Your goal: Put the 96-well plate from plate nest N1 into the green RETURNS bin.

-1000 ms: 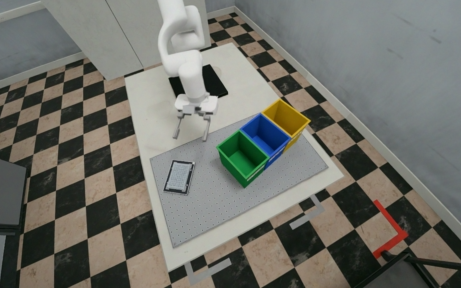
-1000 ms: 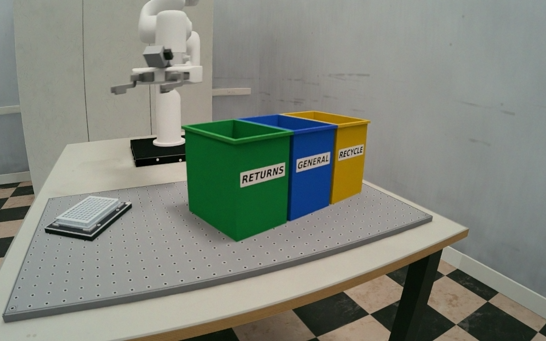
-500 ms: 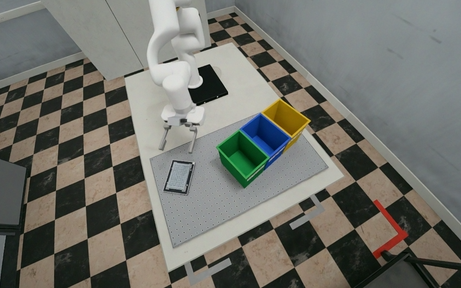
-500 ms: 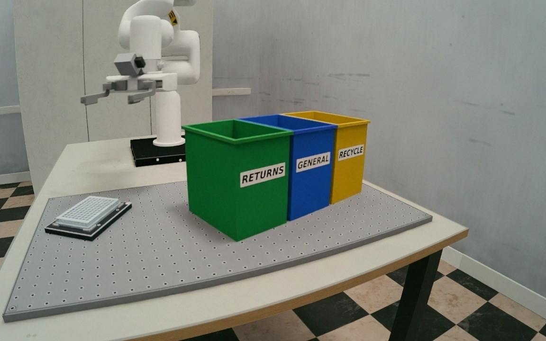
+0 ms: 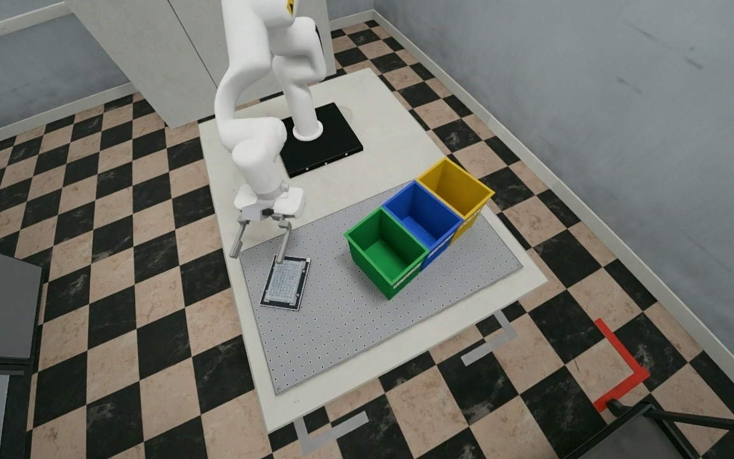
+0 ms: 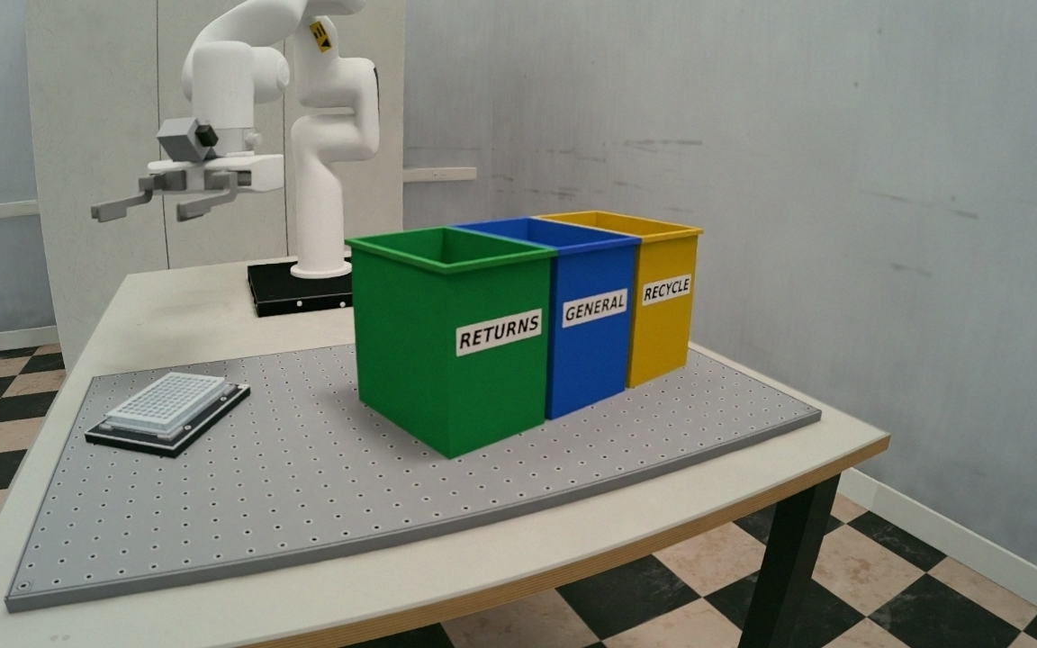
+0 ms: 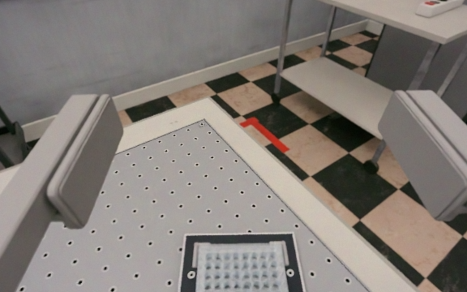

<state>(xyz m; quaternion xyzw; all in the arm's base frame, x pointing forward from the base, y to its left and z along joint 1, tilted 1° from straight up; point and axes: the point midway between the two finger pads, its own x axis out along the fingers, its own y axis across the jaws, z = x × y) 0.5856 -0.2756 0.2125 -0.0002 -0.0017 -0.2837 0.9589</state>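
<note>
The clear 96-well plate (image 5: 284,281) (image 6: 172,396) (image 7: 242,268) lies flat in the black plate nest (image 5: 302,279) (image 6: 131,438) (image 7: 237,238); its near part is cut off by the wrist view's lower edge. My gripper (image 5: 257,256) (image 6: 149,212) (image 7: 257,159) is open, with nothing between its fingers, and hangs high above table level, on the arm's side of the nest. The green RETURNS bin (image 5: 369,271) (image 6: 401,338) stands upright to the right of the nest in the top and exterior views. I see no plate in it in the top view.
The blue GENERAL bin (image 5: 421,219) (image 6: 587,355) and the yellow RECYCLE bin (image 5: 455,188) (image 6: 663,338) stand upright in a row behind the green one, close together. All three stand on the grey perforated board (image 5: 323,342) (image 6: 280,499) (image 7: 169,162).
</note>
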